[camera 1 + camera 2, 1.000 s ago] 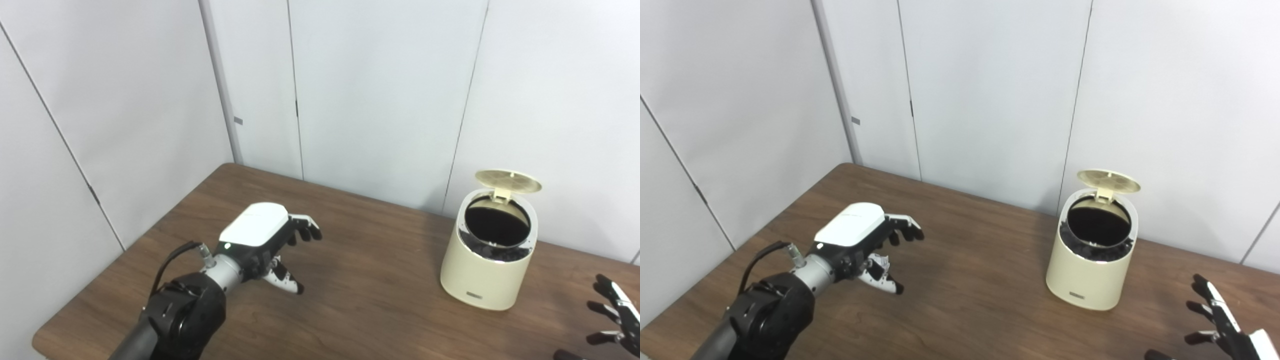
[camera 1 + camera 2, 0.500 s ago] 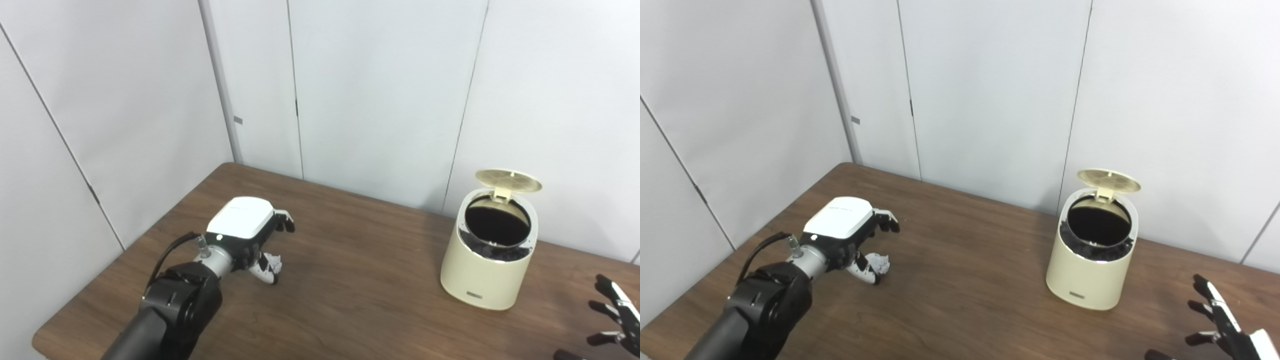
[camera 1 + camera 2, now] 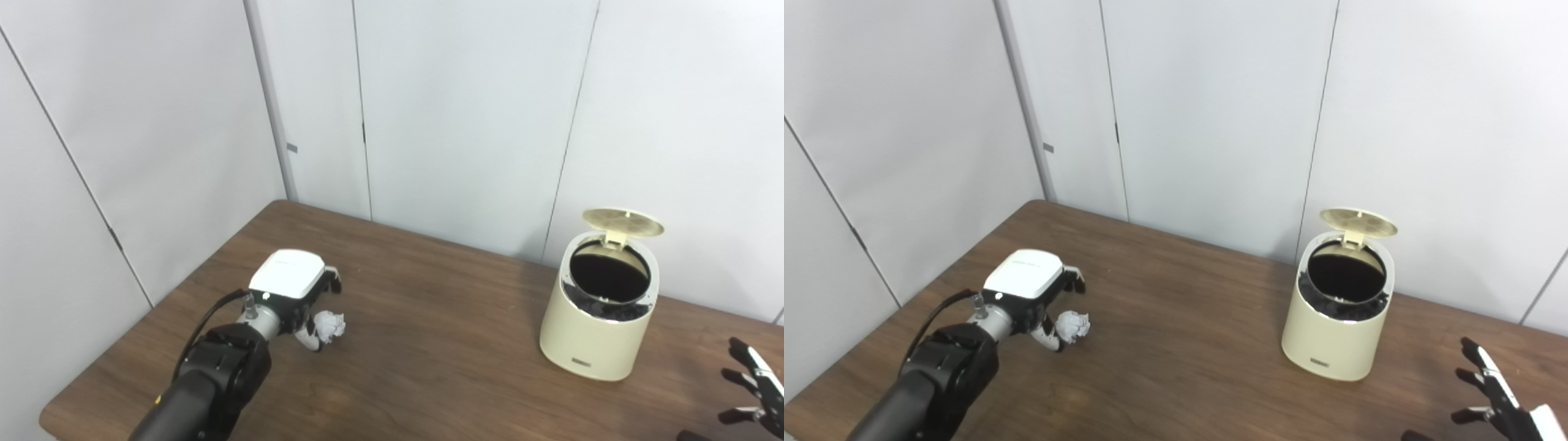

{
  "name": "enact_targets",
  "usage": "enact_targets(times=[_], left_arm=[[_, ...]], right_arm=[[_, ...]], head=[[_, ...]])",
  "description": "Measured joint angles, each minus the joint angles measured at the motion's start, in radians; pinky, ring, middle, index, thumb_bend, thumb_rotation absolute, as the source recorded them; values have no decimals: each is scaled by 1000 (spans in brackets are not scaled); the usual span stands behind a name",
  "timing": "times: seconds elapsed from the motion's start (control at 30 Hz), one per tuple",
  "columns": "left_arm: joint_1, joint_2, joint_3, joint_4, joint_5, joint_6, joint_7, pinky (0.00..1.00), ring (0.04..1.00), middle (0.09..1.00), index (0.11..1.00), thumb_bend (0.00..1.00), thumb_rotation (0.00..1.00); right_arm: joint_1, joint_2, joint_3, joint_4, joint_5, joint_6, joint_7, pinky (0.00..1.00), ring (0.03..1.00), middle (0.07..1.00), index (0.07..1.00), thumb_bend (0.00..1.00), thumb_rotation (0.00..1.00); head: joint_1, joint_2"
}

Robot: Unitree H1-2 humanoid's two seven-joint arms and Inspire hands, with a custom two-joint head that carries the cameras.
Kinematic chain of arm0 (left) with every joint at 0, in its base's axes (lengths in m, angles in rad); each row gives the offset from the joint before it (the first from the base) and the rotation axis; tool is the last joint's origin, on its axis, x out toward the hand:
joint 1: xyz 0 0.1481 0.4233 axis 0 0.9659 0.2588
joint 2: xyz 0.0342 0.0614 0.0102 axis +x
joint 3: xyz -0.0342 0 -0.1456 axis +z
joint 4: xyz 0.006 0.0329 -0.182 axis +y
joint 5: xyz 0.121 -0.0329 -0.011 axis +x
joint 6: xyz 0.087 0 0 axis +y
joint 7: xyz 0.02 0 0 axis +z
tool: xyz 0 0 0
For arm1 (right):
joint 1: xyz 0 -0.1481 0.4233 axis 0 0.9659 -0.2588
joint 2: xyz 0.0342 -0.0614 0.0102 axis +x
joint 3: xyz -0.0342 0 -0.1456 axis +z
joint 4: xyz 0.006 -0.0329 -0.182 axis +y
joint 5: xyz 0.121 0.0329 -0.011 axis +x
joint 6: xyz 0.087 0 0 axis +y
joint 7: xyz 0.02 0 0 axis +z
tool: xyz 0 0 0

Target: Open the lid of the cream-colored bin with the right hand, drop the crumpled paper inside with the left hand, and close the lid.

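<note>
1. Cream plastic is noted on the bin point(image 3: 597, 318), which stands upright on the right part of the brown wooden table point(image 3: 441, 361). A small dark label plate is seen low on its front; its writing is too small to be read.
2. The lid point(image 3: 622, 222) is tipped up at the back, hinged at the far rim. The inside of the bin is dark, and nothing within can be made out beyond a black liner edge at the rim.
3. The crumpled paper point(image 3: 331, 324) is seen on the table's left part, well apart from the bin, lying against the thumb side of the left hand.
4. The left hand point(image 3: 293, 293) is held palm down over the table, white back plate uppermost. Its fingers point(image 3: 1077, 282) are curled downward beyond the paper, with the thumb below. Whether the paper is actually gripped or only touched cannot be told; the underside of the hand is hidden.
5. The right hand point(image 3: 1494, 398) is cut off by the lower right corner. Its dark fingers are spread apart and nothing is held. The palm is largely out of view.
6. White wall panels point(image 3: 465, 110) are seen behind the table.
</note>
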Motion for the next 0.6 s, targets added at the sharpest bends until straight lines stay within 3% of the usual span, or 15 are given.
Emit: enact_targets(times=[0.3, 0.6], left_arm=[[-6, -7, -14, 85, -22, -22, 75, 476, 578, 644, 669, 832, 22], [-10, -6, -25, 113, -41, -23, 131, 521, 625, 676, 672, 809, 18]], right_arm=[[2, -2, -2, -1, 0, 1, 1, 604, 875, 953, 953, 876, 510], [11, -6, -2, -11, 0, 5, 6, 586, 872, 953, 952, 861, 502]], head=[[-2, 5], [-5, 9]])
